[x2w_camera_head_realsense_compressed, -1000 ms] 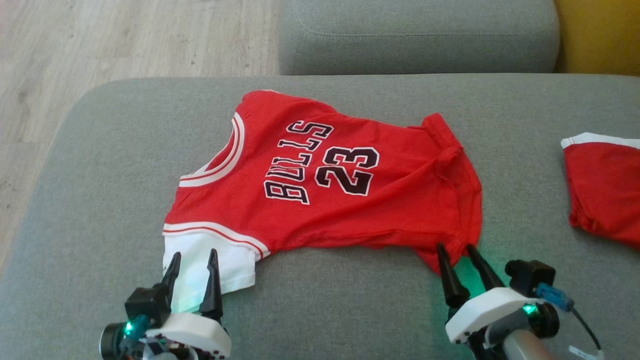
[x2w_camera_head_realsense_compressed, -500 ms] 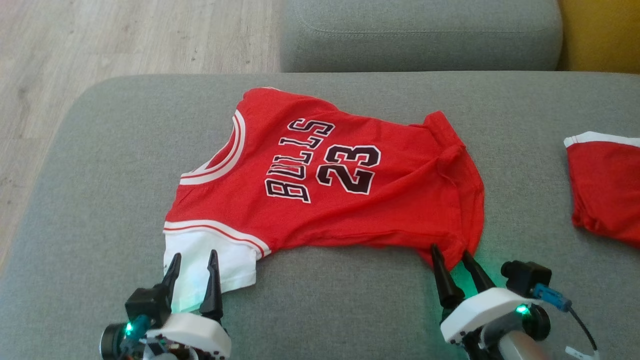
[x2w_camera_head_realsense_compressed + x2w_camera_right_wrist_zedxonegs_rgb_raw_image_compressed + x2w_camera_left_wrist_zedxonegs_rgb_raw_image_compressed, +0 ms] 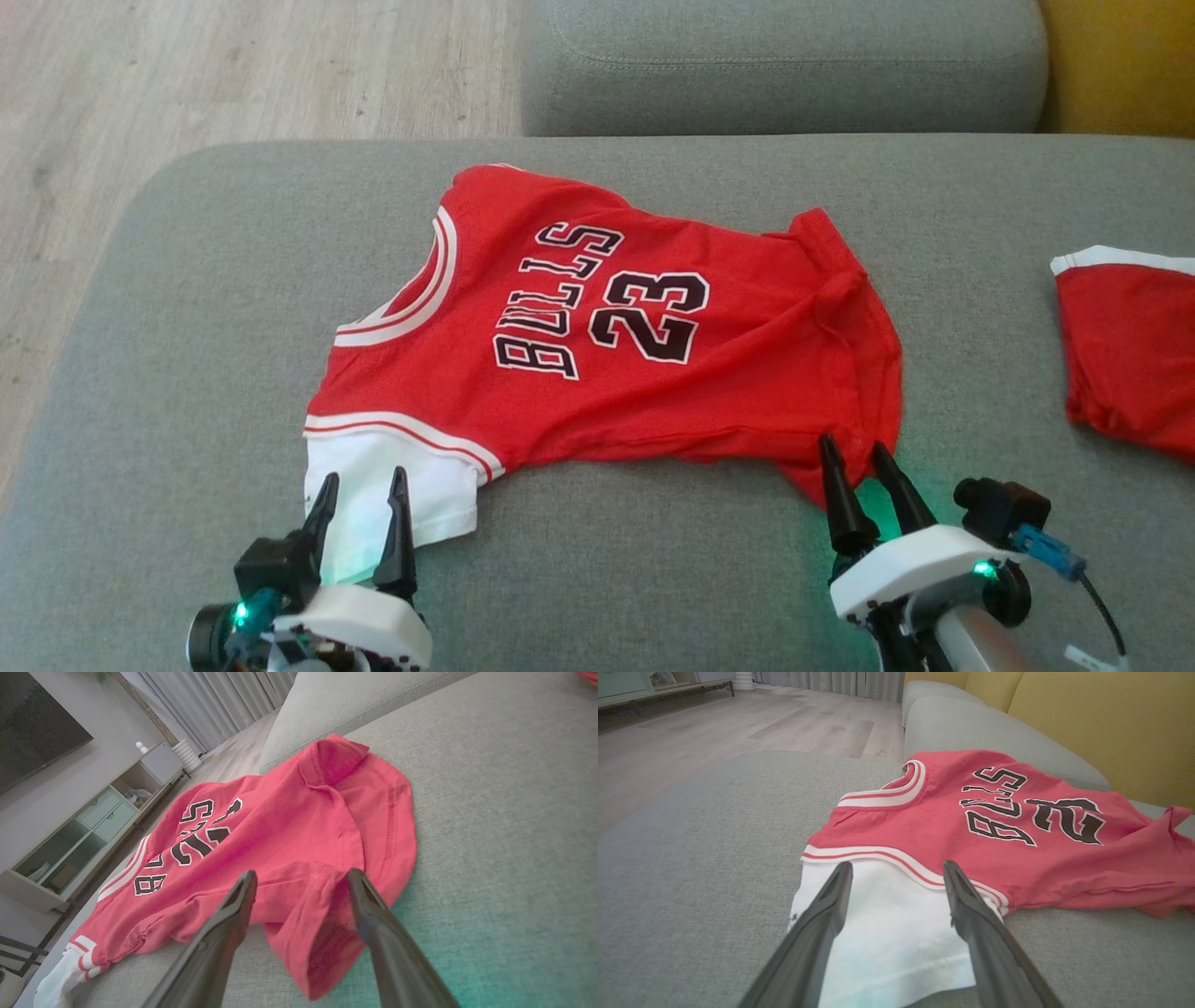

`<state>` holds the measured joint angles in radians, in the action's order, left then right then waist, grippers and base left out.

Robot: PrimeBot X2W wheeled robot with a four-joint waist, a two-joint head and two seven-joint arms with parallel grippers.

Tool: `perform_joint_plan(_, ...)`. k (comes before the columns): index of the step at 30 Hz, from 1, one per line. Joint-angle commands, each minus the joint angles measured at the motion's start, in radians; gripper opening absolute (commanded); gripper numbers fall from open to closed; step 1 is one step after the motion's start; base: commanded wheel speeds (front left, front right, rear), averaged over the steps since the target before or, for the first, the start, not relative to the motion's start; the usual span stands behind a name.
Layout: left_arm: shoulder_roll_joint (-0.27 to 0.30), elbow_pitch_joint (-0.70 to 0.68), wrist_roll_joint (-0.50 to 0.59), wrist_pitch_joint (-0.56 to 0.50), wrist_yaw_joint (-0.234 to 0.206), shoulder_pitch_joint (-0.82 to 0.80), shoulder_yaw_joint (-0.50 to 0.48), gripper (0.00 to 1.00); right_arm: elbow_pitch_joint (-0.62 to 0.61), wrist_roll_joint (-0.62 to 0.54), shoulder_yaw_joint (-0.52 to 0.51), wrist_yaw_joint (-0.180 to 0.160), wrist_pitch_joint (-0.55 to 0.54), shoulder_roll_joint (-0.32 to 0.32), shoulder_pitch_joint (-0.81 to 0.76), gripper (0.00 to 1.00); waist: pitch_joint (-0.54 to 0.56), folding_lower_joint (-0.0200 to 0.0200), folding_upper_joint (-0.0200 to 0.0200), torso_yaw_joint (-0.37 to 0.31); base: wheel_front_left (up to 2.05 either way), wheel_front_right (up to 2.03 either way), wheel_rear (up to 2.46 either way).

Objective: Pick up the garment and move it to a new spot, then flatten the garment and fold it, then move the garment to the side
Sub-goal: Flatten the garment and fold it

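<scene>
Head view looks down on a red cotton jersey (image 3: pixel 607 327) printed with black lettering and the number 23. It lies spread but rumpled across the middle of a grey fabric sofa seat (image 3: pixel 187 327), neckline toward the robot's left and hem toward its right. The left tool (image 3: pixel 364 476) stands with its jaws apart over the white sleeve (image 3: pixel 887 914) at the near edge, gripping nothing. The right tool (image 3: pixel 851 443), equally spread and empty, straddles the folded-over hem corner (image 3: pixel 322 942). Another red garment (image 3: pixel 1130 355) lies well apart at the far right. Judging from this, the flattening step is in hand, with a two-armed grasp being set up. The next move calls for both tools to settle onto their edges, pinch only the cloth, then draw apart to smooth the wrinkles.
</scene>
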<state>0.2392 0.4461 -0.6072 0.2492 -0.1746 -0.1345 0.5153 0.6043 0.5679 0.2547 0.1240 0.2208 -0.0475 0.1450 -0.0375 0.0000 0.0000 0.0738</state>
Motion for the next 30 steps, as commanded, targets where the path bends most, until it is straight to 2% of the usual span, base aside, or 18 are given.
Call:
perform_joint_plan(1,0.01,-0.023,0.004,0.013,0.003,-0.025,-0.035,1.0,-0.015,0.008,0.02,0.007,0.016,-0.003,0.054,1.0,-0.001,0.0,0.0,0.0,0.0,0.0,0.0)
perform_joint_plan(18,0.017,-0.022,-0.001,0.013,-0.002,-0.03,-0.032,1.0,0.093,0.061,0.068,0.007,0.026,-0.003,0.108,0.99,-0.001,0.0,0.0,0.005,0.0,0.0,0.0)
perform_joint_plan(20,0.018,-0.024,-0.002,0.013,-0.003,-0.03,-0.033,1.0,0.098,0.065,0.072,0.007,0.028,-0.003,0.112,0.49,-0.001,0.0,0.0,0.003,0.0,0.0,0.0)
perform_joint_plan(21,0.018,-0.025,-0.002,0.013,-0.003,-0.03,-0.032,1.0,0.1,0.065,0.074,0.007,0.029,-0.003,0.115,0.19,-0.001,0.0,0.0,0.002,0.0,0.0,0.0)
perform_joint_plan(22,0.018,-0.025,-0.002,0.013,-0.003,-0.03,-0.032,1.0,0.1,0.065,0.076,0.007,0.03,-0.003,0.117,0.0,0.0,0.0,0.0,0.002,0.0,0.0,0.0)
perform_joint_plan(30,0.018,-0.021,-0.007,0.013,-0.004,-0.028,-0.03,1.0,0.087,0.014,0.066,0.007,0.038,-0.003,0.12,0.0,0.01,0.0,0.0,-0.002,0.0,0.0,0.0)
